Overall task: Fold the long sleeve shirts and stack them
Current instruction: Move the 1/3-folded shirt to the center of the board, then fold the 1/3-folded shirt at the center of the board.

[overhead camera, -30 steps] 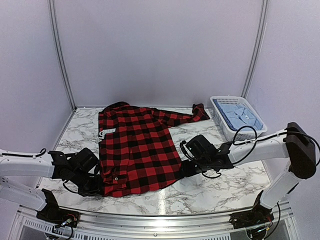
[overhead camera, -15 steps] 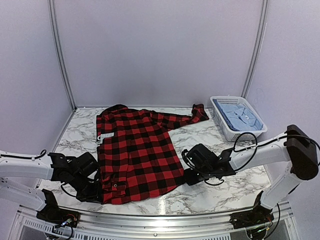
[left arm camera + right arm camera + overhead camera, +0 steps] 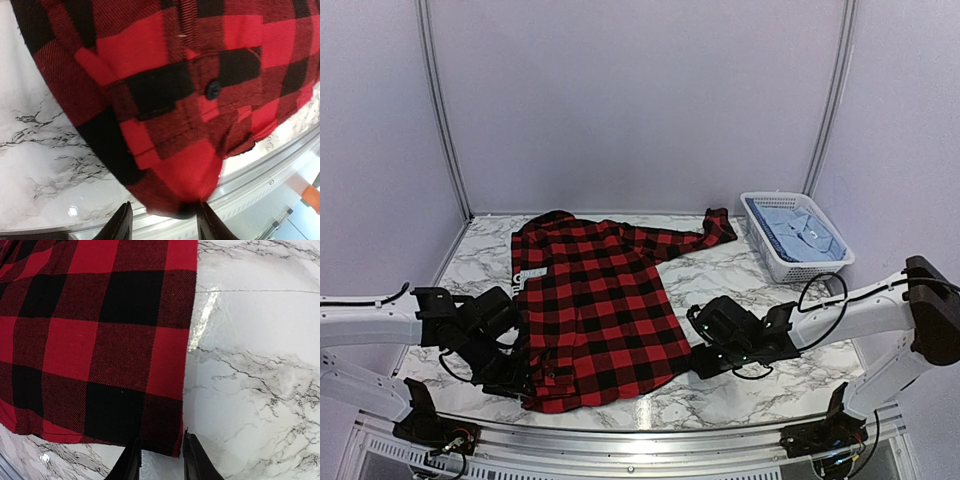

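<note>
Check shirt (image 3: 595,310): red-and-black buffalo check, spread flat on the marble surface (image 3: 750,270). The collar is at the far side and the hem is close to the near rail (image 3: 650,428). One sleeve (image 3: 685,235) trails out toward the basket.
Blue shirt (image 3: 798,232): pale blue, folded, lying inside the white lattice basket (image 3: 770,262) at the far right, well apart from the check shirt.
Left gripper (image 3: 165,216): low at the near-left hem corner with its fingers spread. The bunched corner sags between them and does not look clamped.
Right gripper (image 3: 160,460): low at the near-right hem corner, fingers parted astride the edge of the cloth, not pinching it.
Step in hand: by my reading, taking both hem corners to begin the fold.
Doing it well: each gripper should bite well in from the edge so the corner cannot slip out (the left corner is rumpled, so catch all its layers). Both should close at the same depth, then rise together with the hem taut between them. The stray sleeve wants bringing in over the body, or the fold will come out lopsided.
Risk: the hem lies near the rail, so a loose corner could slide off the surface.
</note>
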Motion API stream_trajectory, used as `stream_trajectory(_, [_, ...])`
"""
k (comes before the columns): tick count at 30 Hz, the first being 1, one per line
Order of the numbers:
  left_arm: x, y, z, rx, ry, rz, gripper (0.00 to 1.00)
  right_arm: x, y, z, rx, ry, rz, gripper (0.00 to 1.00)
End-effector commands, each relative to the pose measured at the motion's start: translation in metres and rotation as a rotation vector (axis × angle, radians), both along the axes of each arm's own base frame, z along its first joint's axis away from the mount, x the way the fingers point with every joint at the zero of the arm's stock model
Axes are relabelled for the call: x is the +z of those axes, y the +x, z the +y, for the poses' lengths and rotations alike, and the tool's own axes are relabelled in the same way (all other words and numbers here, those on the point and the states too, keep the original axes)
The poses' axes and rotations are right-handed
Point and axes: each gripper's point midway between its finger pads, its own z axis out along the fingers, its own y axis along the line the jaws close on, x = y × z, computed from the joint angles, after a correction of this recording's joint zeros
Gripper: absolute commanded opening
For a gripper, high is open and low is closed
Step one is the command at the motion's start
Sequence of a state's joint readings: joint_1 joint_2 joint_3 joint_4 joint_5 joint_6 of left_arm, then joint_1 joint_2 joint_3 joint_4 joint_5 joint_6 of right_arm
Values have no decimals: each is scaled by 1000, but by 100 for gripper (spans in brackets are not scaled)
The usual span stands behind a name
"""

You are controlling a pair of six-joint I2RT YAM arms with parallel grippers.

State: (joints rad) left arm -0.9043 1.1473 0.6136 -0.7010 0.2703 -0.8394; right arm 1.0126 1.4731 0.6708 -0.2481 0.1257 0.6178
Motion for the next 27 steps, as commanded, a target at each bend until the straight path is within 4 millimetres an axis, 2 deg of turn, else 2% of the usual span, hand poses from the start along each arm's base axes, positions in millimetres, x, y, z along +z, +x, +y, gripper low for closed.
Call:
stream_trajectory(1, [22,-4,-3,-82,-30,-19,45,12,9,8,-18,16,-25,26])
stream_trajectory(7, [41,2,-10,-100,-76,-60,45,10,9,5,-49,58,-1,33])
stream_trajectory(9, [50,11,-16,-103,-84,-99,45,10,11,3,-67,84,6,34])
stream_trajectory(13, [61,42,-32,-101,-68,-183,43,10,14,6,-77,151,30,34])
stream_trajectory(18, [73,89,-81,-135,-146,-273,39,9,13,9,-78,157,41,28])
stream_trajectory(21, [68,110,-116,-165,-194,-280,37,9,14,7,-88,157,37,27])
stream_trajectory(23, [59,119,-132,-184,-206,-274,34,9,16,7,-93,160,33,27])
stream_trajectory(27, [33,130,-144,-210,-184,-263,30,9,18,7,-97,158,36,25])
